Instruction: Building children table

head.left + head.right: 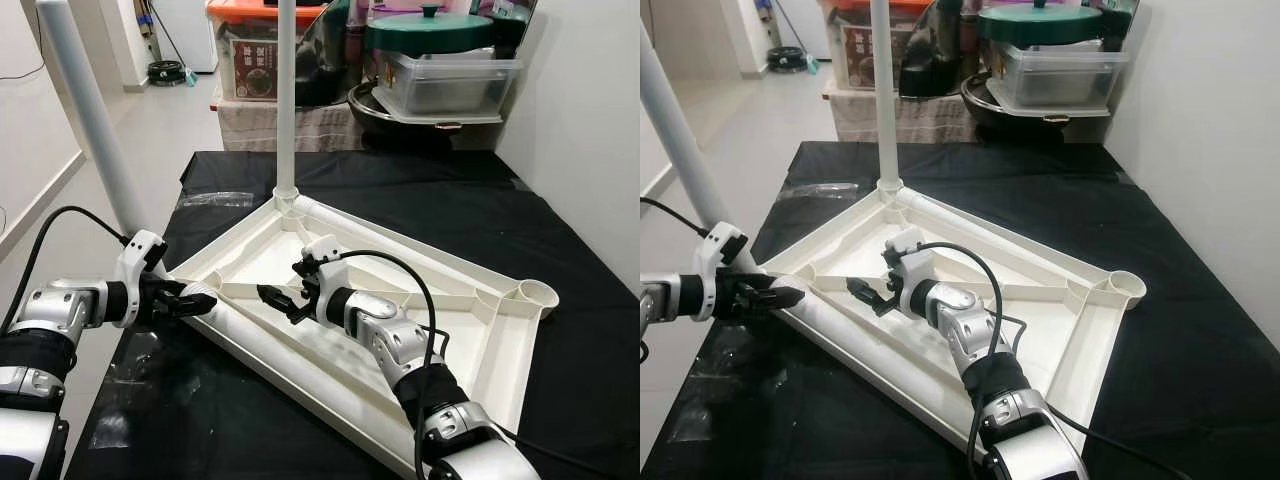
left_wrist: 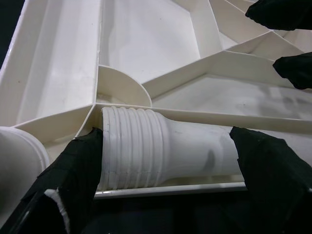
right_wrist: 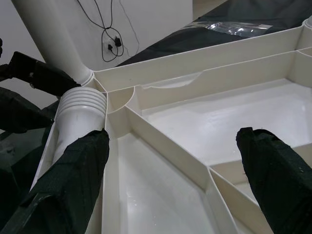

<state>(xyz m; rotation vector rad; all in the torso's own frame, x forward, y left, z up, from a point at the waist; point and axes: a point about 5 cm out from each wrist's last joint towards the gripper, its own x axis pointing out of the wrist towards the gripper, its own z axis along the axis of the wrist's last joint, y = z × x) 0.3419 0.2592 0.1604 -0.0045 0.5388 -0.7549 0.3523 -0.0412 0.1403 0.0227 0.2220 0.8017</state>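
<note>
The upturned white tabletop (image 1: 440, 262) covers most of the black-draped surface (image 1: 560, 230), its raised ribs splitting the underside into shallow open bays. Two upright legs (image 1: 286, 100) stand at the far and left corners, and a loose leg (image 1: 270, 345) lies along the near edge. Stacked storage bins (image 1: 445, 80) crowd the far side; the right side lies bare.

A black cloth (image 1: 560, 230) covers the desk, and a crumpled clear plastic wrapper (image 1: 215, 199) lies near its far left corner. Beyond the far edge, a clear plastic storage box (image 1: 450, 85) rests on a wide dark pan (image 1: 400, 125), with a green lidded pot (image 1: 430, 32) stacked on top. Left of these stands an orange-lidded bin (image 1: 255, 55) bearing a printed label. A coiled black cable (image 1: 167, 72) lies on the floor further back, beside the white wall.
</note>
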